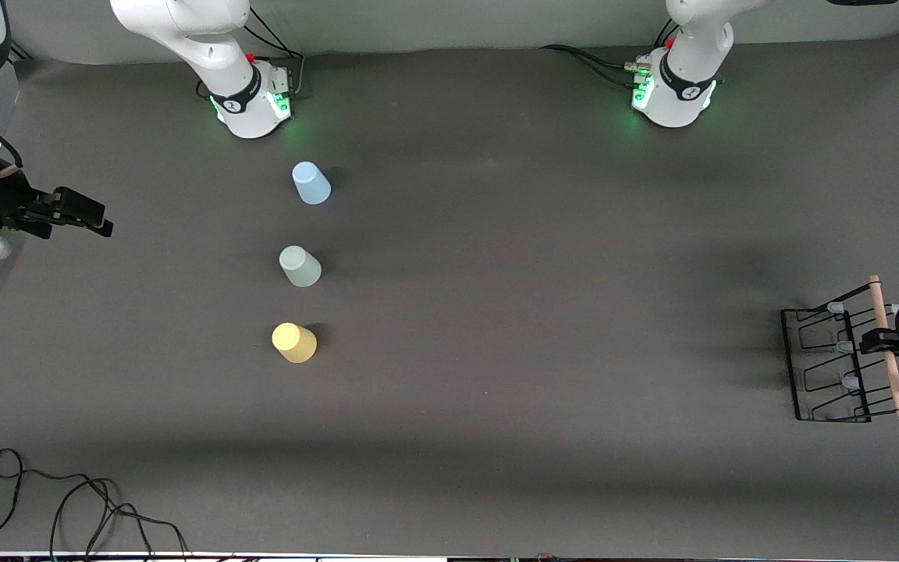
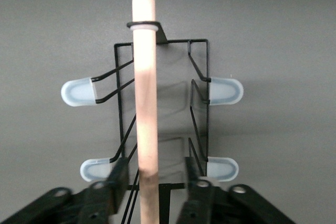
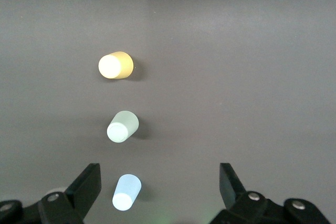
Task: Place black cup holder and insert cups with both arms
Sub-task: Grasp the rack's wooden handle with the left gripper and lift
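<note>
The black cup holder (image 1: 836,365) stands at the right edge of the front view, at the left arm's end of the table. Its wooden rod handle (image 1: 887,347) runs from upper to lower in that frame, so its long axis crosses the line between the fingers of the left gripper (image 2: 152,190). In the left wrist view the rod (image 2: 146,114) passes straight between the two fingers – a small gap shows on each side, so the jaws are half closed around it but not yet pressing. The left arm reaches in from the right border and hangs low over the handle.

The right gripper (image 1: 79,211) waits at the left edge with jaws wide open and empty. The three cups – light blue cup (image 1: 310,183), pale green cup (image 1: 300,266) and yellow cup (image 1: 294,342) – stand upside down in a column left of centre.
</note>
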Controlling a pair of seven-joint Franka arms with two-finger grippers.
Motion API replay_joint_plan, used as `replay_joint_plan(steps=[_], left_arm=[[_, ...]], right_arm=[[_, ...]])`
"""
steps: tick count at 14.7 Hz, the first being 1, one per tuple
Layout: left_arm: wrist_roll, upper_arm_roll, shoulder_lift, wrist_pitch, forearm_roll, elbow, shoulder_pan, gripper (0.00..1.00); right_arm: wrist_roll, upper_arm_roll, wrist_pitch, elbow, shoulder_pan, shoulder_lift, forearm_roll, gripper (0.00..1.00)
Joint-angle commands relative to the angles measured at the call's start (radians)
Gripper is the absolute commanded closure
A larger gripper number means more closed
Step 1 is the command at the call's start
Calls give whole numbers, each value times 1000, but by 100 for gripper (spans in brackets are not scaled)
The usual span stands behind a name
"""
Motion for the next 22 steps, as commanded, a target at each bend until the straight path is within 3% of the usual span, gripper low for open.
replay_joint_plan(steps=[1, 4, 7, 16, 22], left_arm=[[17, 2, -25, -8, 5, -17, -6, 100], [77, 2, -38, -43, 12, -11, 0, 100], [7, -5, -96, -105, 5, -6, -29, 100], [-372, -5, -311, -221, 0, -109, -326, 100], [-487, -5, -405, -254, -60, -214, -532, 100]], right_arm=[[7, -4, -9, -2, 7, -12, -11, 0], [7, -4, -9, -2, 7, -12, -11, 0], [7, -4, -9, -2, 9, -10, -11, 0], [7, -6, -9, -2, 7, -10, -11, 0], [7, -6, -9, -1, 6, -9, -11, 0]])
